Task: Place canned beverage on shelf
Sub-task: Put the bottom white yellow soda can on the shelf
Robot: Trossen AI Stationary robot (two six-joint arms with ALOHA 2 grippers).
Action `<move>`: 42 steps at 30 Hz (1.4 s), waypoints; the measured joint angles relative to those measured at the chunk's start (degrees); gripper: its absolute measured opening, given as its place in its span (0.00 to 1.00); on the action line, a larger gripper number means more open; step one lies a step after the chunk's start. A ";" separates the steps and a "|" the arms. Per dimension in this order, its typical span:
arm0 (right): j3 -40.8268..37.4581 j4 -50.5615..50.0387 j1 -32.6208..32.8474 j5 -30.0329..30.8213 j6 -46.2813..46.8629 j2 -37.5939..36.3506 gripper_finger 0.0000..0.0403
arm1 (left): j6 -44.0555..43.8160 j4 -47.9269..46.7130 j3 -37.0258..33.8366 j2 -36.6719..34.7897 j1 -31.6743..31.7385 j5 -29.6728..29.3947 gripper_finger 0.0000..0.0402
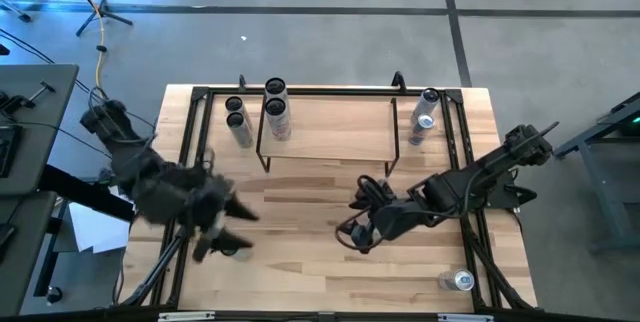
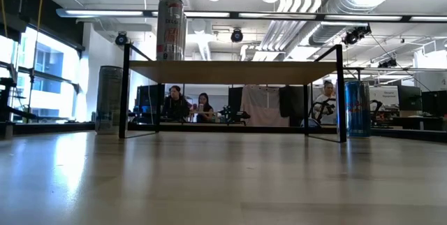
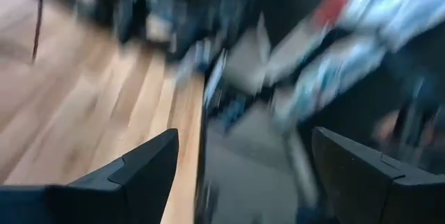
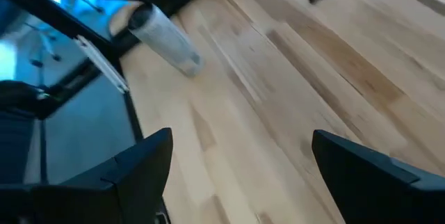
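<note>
Spanning a light wood table (image 1: 330, 252), shelf (image 1: 330, 127) carries two cans (image 1: 276, 110); six cans elsewhere; office behind. Left gripper (image 1: 225, 230) and right gripper (image 1: 358, 224) both spread, empty.

The shelf (image 1: 330, 127) stands at the far middle of the table (image 1: 300, 272), and most of its wood top is bare; only two cans stand on it, at its left end. In the low view the space under the top is open between the thin black legs. Two dark cans (image 1: 238, 122) stand just beside the shelf's left end, and two more cans (image 1: 424, 117) off its right end, narrowing both side approaches. The near half of the table is bare wood between the left gripper (image 1: 222, 230) and the right gripper (image 1: 358, 220), both open. A lone can (image 1: 458, 281) sits near the right front corner. A black rail frame (image 1: 470, 192) borders the table.
</note>
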 joint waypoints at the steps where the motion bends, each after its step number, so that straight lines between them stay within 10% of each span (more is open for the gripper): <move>1: 0.00 1.25 0.00 0.66 -0.84 0.00 0.82 | -1.86 -7.17 3.48 1.44 -1.72 0.62 0.74; 10: 0.00 7.42 -1.54 7.52 -3.82 0.02 0.82 | -13.24 -42.93 16.16 11.27 -17.80 0.53 0.74; 20: 0.00 7.22 -2.66 5.40 -1.11 0.04 0.82 | -15.48 -46.54 7.23 15.97 -20.64 -2.81 0.74; 42: 0.00 2.71 -2.67 4.59 -6.90 0.07 0.82 | -12.71 -40.50 -2.18 16.48 -8.90 9.98 0.74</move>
